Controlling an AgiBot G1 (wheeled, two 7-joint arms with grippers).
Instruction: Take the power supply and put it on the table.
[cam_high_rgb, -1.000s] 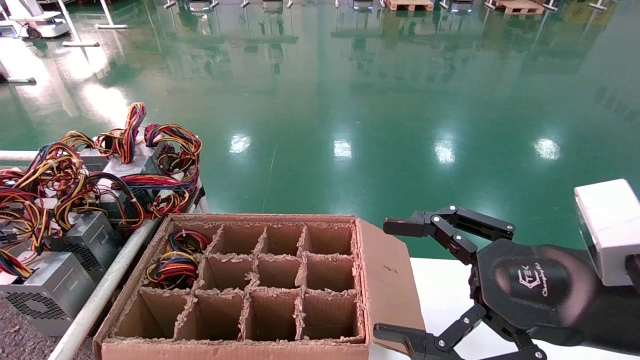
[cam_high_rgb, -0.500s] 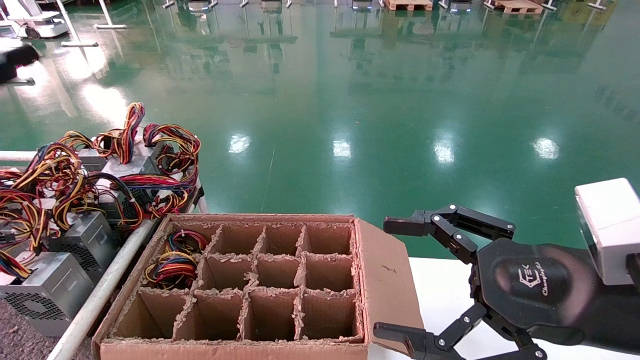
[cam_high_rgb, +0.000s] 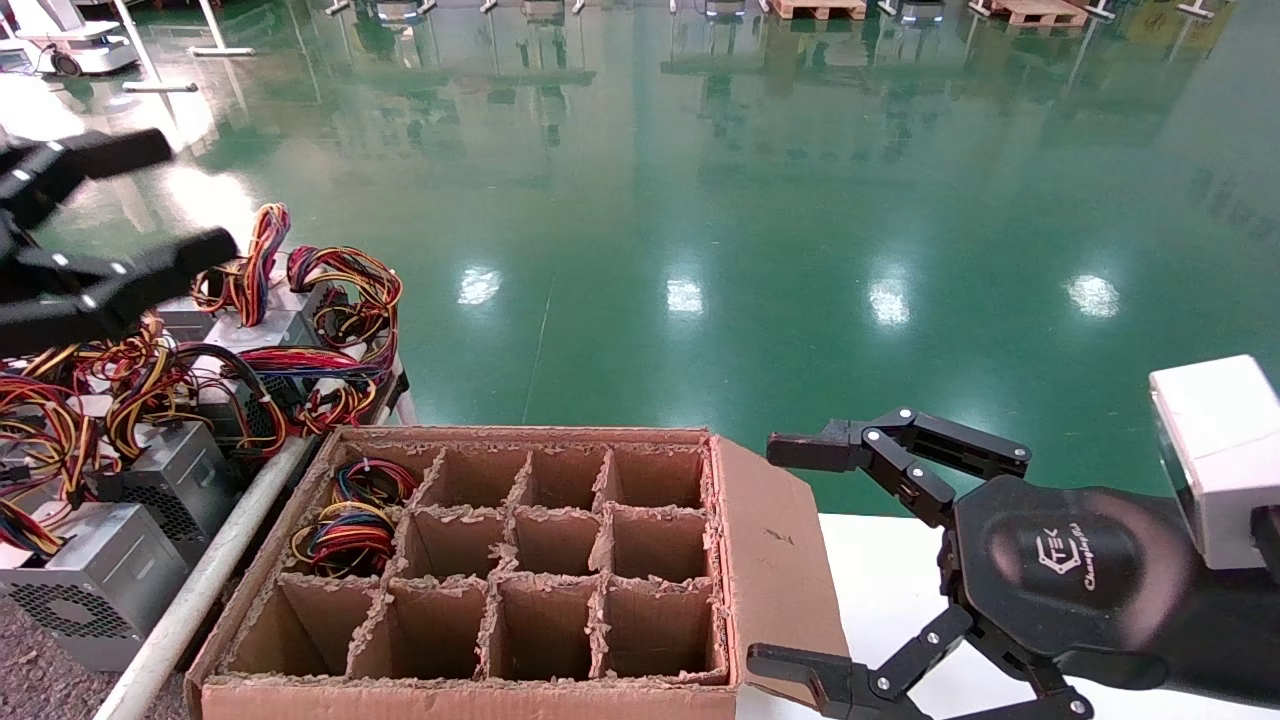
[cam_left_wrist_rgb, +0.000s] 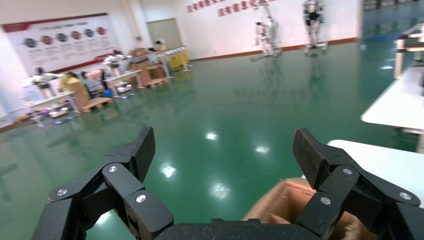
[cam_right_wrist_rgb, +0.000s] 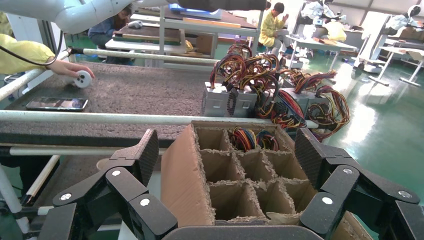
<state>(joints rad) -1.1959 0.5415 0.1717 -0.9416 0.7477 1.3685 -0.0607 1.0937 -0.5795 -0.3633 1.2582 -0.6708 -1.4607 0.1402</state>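
The head view looks forward and down from above, close over the divided cardboard box (cam_high_rgb: 480, 570) at the lower centre of the frame, with green floor (cam_high_rgb: 700, 200) filling the upper part. The left wrist view looks out between the open fingers of the left gripper (cam_left_wrist_rgb: 222, 160), almost level, across the floor; a corner of the box (cam_left_wrist_rgb: 280, 205) shows at the lower edge. The right wrist view looks past the right gripper (cam_right_wrist_rgb: 225, 160) at the same box (cam_right_wrist_rgb: 235, 175) from near, toward the dark speckled counter (cam_right_wrist_rgb: 125, 92).
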